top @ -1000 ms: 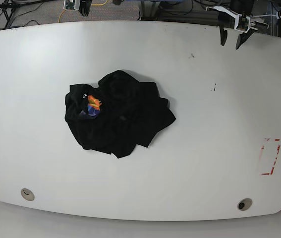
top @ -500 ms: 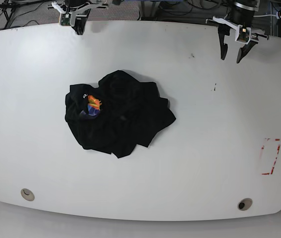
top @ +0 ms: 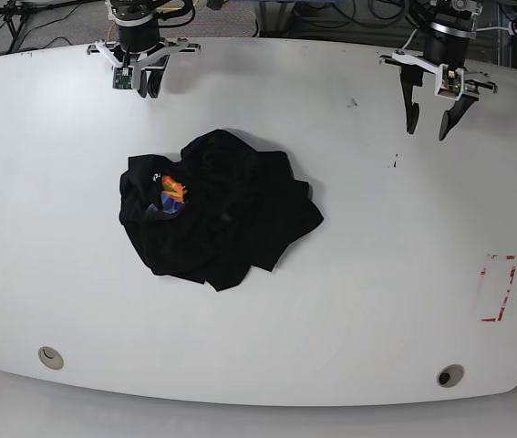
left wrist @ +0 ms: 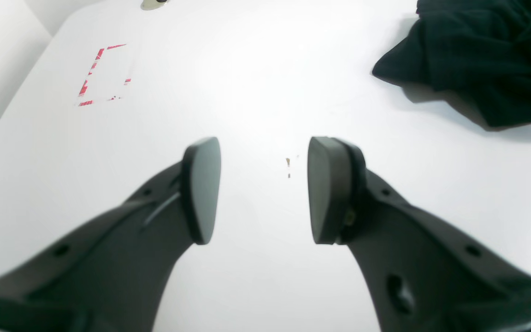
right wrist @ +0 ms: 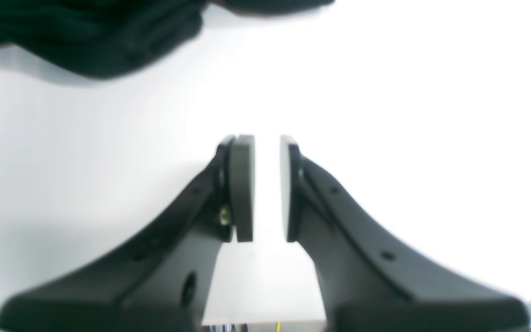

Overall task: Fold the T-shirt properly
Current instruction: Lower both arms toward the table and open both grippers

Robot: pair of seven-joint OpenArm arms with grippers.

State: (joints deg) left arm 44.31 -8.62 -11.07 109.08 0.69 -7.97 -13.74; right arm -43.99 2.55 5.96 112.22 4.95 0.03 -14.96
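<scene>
The crumpled black T-shirt (top: 214, 212) lies left of centre on the white table (top: 377, 274), while the left gripper (top: 428, 124) hovers wide apart and empty, and the right gripper (top: 146, 88) shows a narrow empty gap.

The black T-shirt (top: 217, 212) lies crumpled in a loose heap on the white tabletop (top: 377, 274), left of centre in the base view. A small orange, yellow and blue-purple print shows near its left edge.

T-shirt (top: 217, 210) soft matt cloth (crumpled); table (top: 349, 274) smooth, white.
</scene>
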